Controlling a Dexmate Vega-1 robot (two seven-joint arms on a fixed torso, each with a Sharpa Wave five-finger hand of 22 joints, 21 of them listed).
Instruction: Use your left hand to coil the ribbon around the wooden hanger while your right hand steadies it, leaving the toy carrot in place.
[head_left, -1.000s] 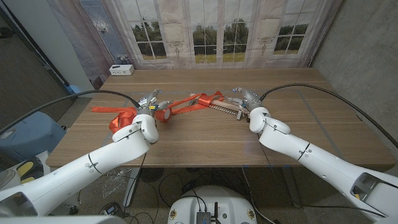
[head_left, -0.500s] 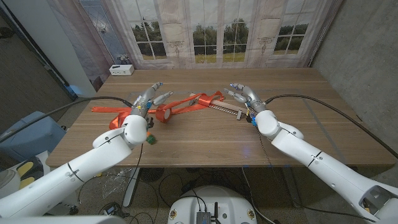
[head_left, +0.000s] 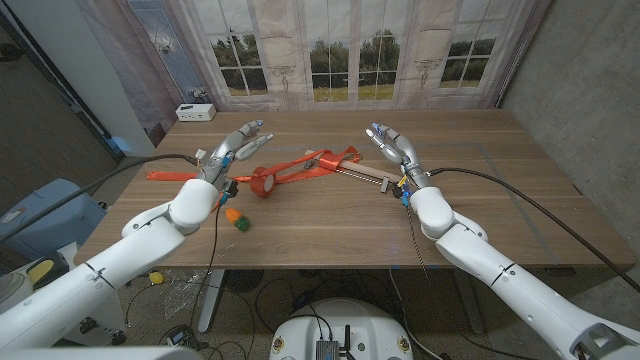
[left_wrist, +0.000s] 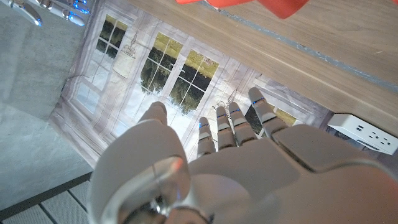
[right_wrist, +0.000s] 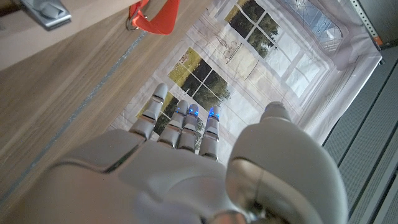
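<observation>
Orange ribbon lies between raised left hand and right hand

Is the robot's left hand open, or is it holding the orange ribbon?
Open. The left hand has its fingers stretched out and apart with nothing in them, raised over the ribbon, which lies loose on the table.

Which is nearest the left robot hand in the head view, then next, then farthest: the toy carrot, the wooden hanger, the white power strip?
From the left robot hand:
1. Toy carrot, on the table's near side.
2. Wooden hanger, toward the right.
3. White power strip, at the far left corner.
</observation>
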